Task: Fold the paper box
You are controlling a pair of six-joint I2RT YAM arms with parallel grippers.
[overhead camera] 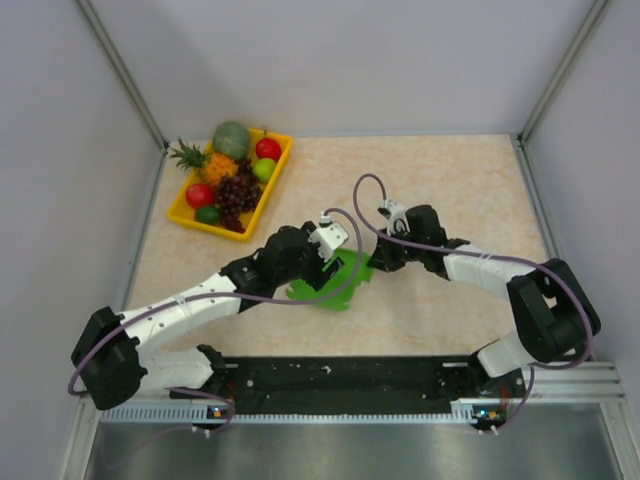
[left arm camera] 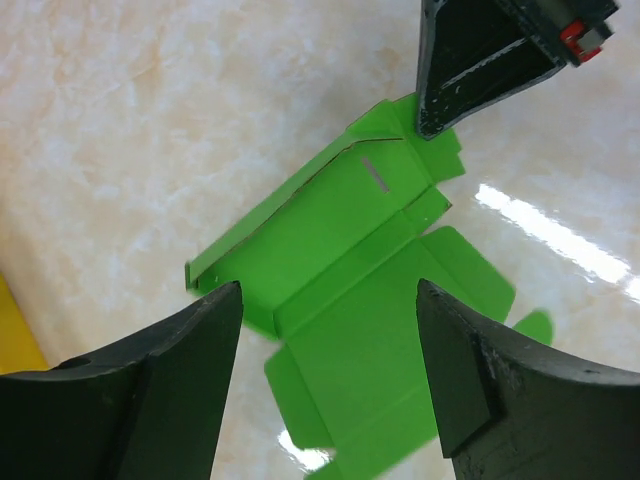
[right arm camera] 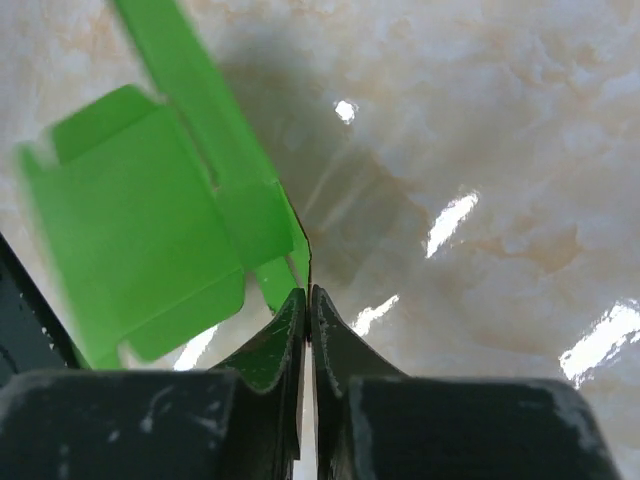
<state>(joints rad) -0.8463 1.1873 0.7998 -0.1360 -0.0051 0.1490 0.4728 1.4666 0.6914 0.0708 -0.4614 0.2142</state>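
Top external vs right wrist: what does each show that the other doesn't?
Top external only: the yellow fruit tray at the far left of the table, and the open left tool over the paper box. Right wrist only: a close-up of the right tool, its fingers pressed together on a flap edge of the paper box. Both: the green paper box, partly unfolded, lying on the marbled table.
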